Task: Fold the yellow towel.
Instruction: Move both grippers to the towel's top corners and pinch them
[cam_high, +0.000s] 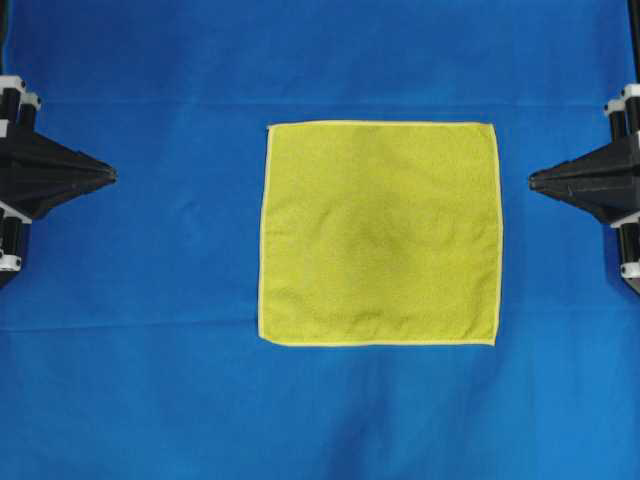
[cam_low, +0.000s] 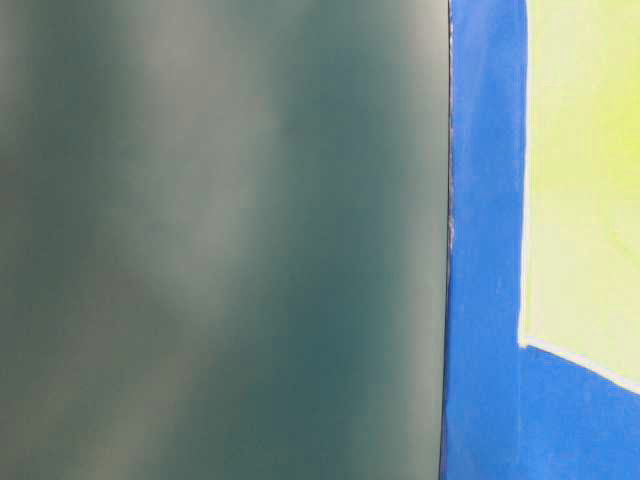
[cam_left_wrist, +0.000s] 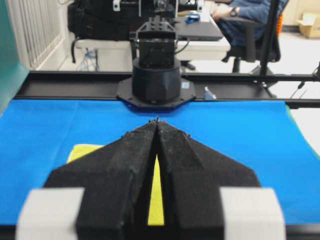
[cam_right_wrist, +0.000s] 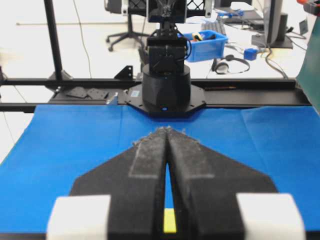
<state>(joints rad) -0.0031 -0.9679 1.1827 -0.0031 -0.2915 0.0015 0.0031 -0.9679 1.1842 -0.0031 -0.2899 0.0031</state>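
The yellow towel (cam_high: 380, 232) is lying flat and fully spread out on the blue cloth (cam_high: 150, 350) that's covering the desk, sitting a bit right of the middle in the overhead view. All 4 edges are showing, with the pale hem running around them, and nothing is touching it.

The left gripper (cam_high: 112, 175) is hanging out at the left edge, pointing in toward the towel but well apart from it. Its jaws are sitting pressed together with the tips meeting, gripping nothing. The right gripper (cam_high: 532, 181) is doing the same thing from the right edge, a little nearer the towel, jaws closed and empty too.

In the left wrist view the gripper (cam_left_wrist: 157, 121) is showing its tips touching, with a strip of the towel (cam_left_wrist: 156, 200) peeking through the gap further back. The right wrist view is the same deal, gripper (cam_right_wrist: 166, 129) closed at the tips, a small bit of yellow (cam_right_wrist: 170, 221) visible low in the gap.

The table-level view is mostly getting blocked by a blurry dark green surface (cam_low: 220, 240), with just a corner of the towel (cam_low: 585, 180) on the blue cloth at the right.
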